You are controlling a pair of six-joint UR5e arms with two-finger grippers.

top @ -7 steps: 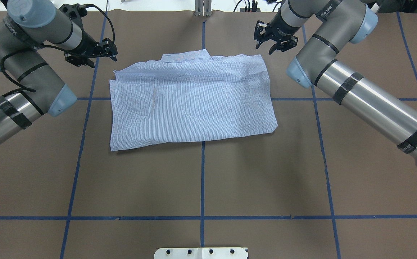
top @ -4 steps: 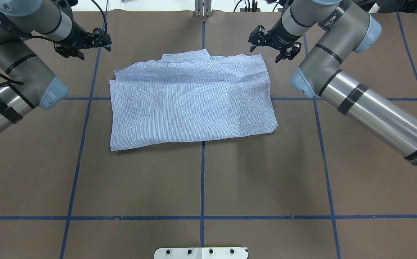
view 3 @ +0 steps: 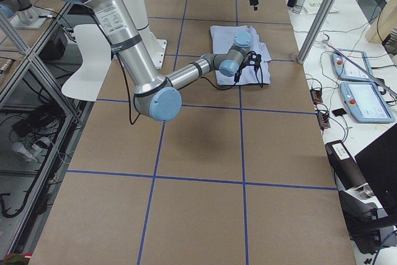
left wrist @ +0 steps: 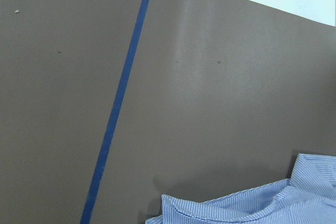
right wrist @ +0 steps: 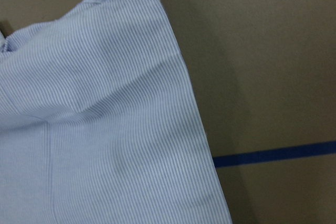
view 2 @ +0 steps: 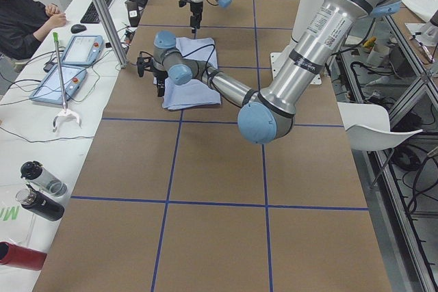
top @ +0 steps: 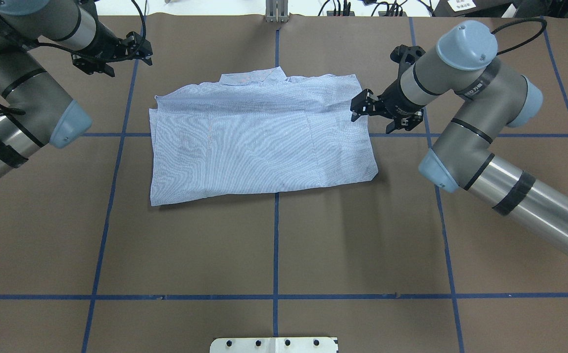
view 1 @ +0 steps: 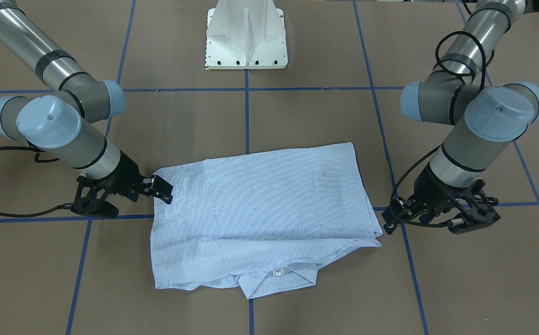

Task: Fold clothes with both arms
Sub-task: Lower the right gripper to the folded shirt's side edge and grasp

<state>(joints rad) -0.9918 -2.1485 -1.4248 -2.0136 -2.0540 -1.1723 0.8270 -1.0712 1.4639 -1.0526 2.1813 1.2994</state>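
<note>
The light blue striped shirt (top: 259,142) lies folded into a rectangle on the brown table, collar (top: 254,77) at the far edge and white neck label (view 1: 278,272) showing. My right gripper (top: 378,117) stands open at the shirt's right edge, and one finger (view 1: 162,187) reaches over the cloth. Its wrist view shows that shirt (right wrist: 94,129) edge and corner, but no fingers. My left gripper (top: 114,53) hangs open and empty, beyond and left of the shirt's far left corner. Only the shirt's far left corner, far edge and part of the collar show at the bottom of the left wrist view.
Blue tape lines (top: 276,245) grid the brown table cover. The white pedestal base (view 1: 246,42) sits at the robot's side. A metal post (top: 276,12) stands at the far edge. A seated person (view 2: 24,22), tablets and bottles are at the side bench.
My right gripper swung from beyond the shirt's far right corner back toward the robot, to the shirt's right edge. My left gripper rose a little in place.
</note>
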